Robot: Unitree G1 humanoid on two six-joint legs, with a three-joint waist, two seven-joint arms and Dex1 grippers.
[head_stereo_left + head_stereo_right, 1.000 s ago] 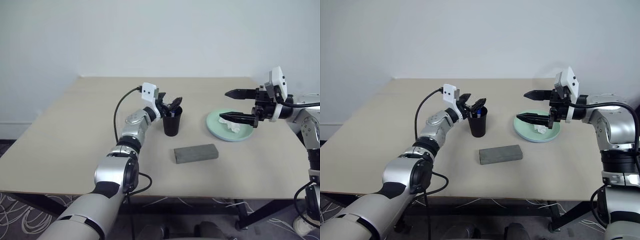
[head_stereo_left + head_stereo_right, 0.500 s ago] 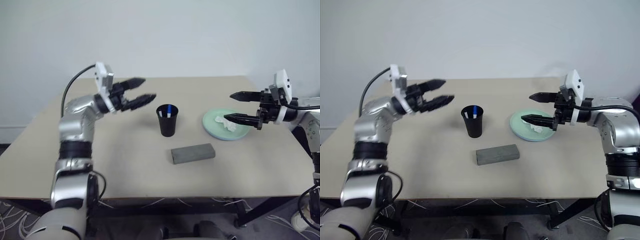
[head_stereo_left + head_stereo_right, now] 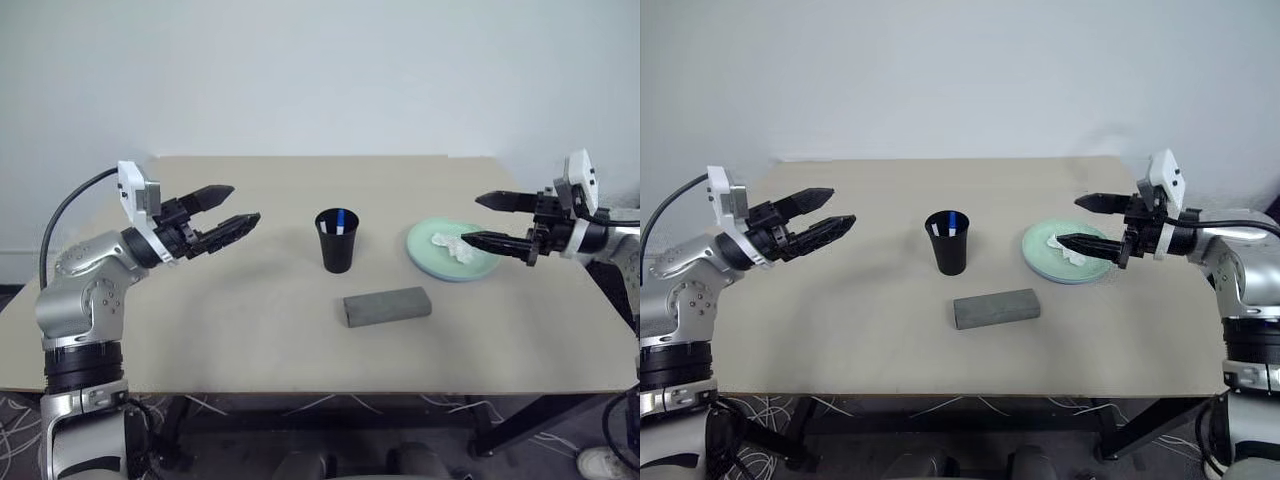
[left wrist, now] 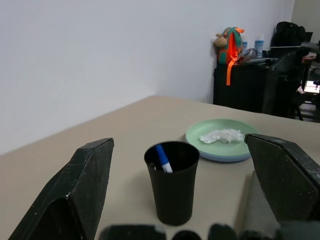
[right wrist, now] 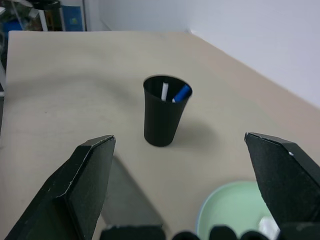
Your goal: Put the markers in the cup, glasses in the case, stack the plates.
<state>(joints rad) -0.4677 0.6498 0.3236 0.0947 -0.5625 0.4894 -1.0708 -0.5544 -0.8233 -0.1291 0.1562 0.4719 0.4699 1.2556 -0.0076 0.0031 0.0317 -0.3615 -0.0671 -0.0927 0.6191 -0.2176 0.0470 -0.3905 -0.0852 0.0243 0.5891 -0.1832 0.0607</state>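
1. My left gripper [image 3: 233, 208] hangs over the left part of the table [image 3: 200, 320], fingers spread wide with nothing between them, pointing toward the middle and well apart from the cup.
2. One black cup [image 3: 337, 240] stands upright near the table's centre. Inside it I count two markers: one with a blue cap [image 5: 182, 93] and one white barrel [image 5: 165, 91] whose cap I cannot see.
3. One grey case [image 3: 387, 306] lies flat with its lid closed, just in front of the cup and apart from it. I cannot tell what it holds.
4. To the right of the cup sit the plates, stacked: a mint green plate [image 4: 220, 146] on top, with a light blue rim [image 4: 224, 157] showing under it. That makes two.
5. One crumpled white tissue [image 3: 452, 246] lies on the green plate.
6. My right gripper [image 3: 482, 221] hovers over the plates' right side, its two fingers spread wide and empty, pointing toward the cup.
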